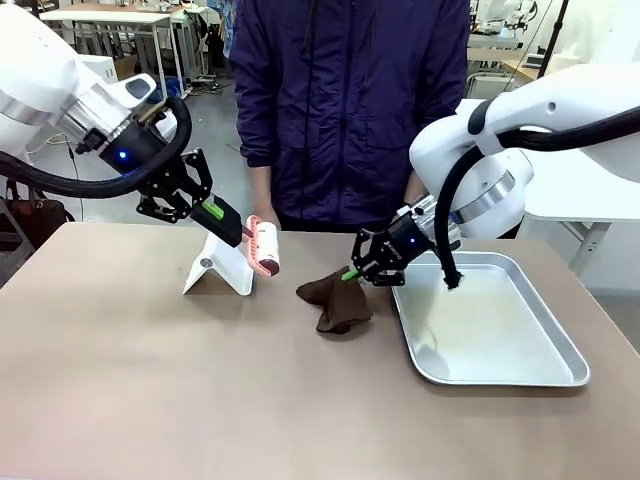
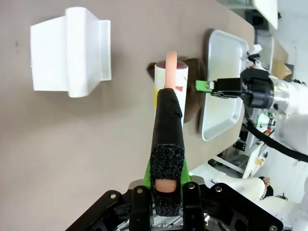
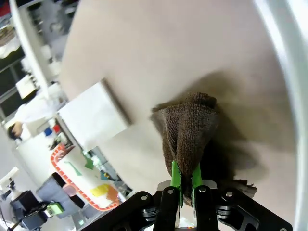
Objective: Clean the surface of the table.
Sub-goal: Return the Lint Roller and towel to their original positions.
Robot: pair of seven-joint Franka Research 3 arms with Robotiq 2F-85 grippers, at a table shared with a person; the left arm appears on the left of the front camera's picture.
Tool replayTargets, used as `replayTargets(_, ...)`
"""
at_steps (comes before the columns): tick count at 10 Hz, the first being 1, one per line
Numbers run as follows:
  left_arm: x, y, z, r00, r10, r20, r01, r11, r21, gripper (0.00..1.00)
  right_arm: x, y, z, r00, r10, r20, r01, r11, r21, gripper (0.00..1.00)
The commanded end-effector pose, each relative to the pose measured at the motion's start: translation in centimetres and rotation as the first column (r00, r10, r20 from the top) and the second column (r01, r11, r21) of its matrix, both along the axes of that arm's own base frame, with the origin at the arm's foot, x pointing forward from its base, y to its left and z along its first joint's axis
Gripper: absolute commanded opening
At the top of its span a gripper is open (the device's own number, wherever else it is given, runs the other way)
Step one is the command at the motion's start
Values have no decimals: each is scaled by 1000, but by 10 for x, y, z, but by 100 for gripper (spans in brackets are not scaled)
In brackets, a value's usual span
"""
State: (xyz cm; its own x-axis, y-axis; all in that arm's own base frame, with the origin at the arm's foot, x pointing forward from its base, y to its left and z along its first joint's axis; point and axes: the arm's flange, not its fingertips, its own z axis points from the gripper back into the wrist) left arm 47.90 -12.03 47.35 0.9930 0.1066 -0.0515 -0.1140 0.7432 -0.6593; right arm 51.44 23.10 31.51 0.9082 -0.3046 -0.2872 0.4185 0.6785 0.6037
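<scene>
Taupe-brown tabletop [image 1: 150, 390] spreads across the near foreground and carries everything else. Toward its far middle stands a white folded stand [image 1: 222, 266]. Just above it, the left tool [image 1: 238, 232] is clamped on the black handle of a lint roller [image 1: 265, 246], whose white roll with pink trim hangs beside the stand. Near the centre lies a dark brown cloth [image 1: 336, 302], resting on the tabletop. The right tool [image 1: 350, 272] pinches the cloth's upper edge between its green pads. Just right of the cloth sits a shallow silver tray [image 1: 520, 378]. A person in a dark purple jacket [image 1: 350, 100] stands at the far edge.
</scene>
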Motion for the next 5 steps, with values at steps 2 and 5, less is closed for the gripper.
replayTargets(2,17,1,3,1000,23,-15,-22,999,44,22,8,-5,-3,999,11,-42,-16,993,-119,9)
replayTargets(5,16,6,-7,1000,13,-6,-13,1000,27,22,2,-8,-8,1000,15,-24,-17,996,-84,9)
